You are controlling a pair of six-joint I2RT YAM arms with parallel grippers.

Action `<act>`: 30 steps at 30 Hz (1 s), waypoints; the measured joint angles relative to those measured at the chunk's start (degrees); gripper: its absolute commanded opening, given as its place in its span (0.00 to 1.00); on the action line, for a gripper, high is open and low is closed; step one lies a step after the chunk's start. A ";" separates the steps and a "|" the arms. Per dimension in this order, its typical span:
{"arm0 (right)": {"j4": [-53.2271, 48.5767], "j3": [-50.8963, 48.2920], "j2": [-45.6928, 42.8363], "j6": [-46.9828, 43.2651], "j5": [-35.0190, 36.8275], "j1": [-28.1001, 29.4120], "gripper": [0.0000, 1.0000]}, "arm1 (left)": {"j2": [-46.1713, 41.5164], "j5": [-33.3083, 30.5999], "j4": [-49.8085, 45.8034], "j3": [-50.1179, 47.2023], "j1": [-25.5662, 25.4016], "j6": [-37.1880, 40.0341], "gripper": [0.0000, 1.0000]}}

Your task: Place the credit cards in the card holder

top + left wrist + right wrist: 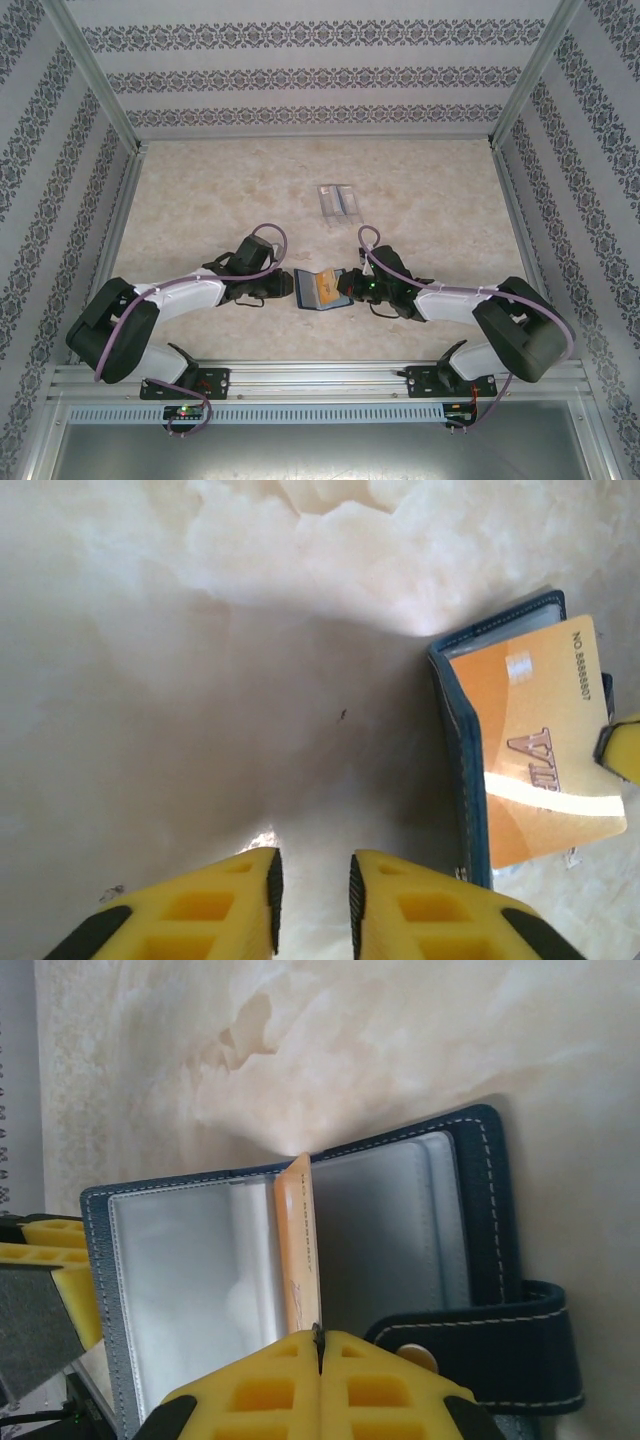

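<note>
The card holder (318,290), a dark navy wallet, lies open on the table between my two grippers; its clear inner sleeves (190,1280) and clasp tab (500,1345) face the right wrist camera. My right gripper (319,1345) is shut on the edge of an orange-gold credit card (298,1250) that stands on edge between the sleeves. In the left wrist view the same card (545,750), marked VIP, lies over the holder's navy edge (468,770). My left gripper (312,900) sits just left of the holder, its fingers a narrow gap apart with nothing between them.
A transparent plastic case (337,200) lies further back on the marble-patterned table (200,200). Patterned walls with metal rails close the table in on the left, right and back. Both arm bases stand at the near edge.
</note>
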 measured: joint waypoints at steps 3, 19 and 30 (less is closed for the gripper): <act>1.66 -0.74 0.39 0.48 -0.37 0.00 0.00 | 1.44 -1.07 -0.11 0.68 0.00 -0.59 0.25; 7.43 -1.81 4.37 1.73 -0.15 2.27 0.00 | -12.17 -7.74 -9.77 0.55 1.31 -4.79 0.38; 11.23 -1.09 8.02 3.21 0.72 4.33 0.00 | -8.63 -3.87 -9.46 0.37 -2.99 -5.07 0.10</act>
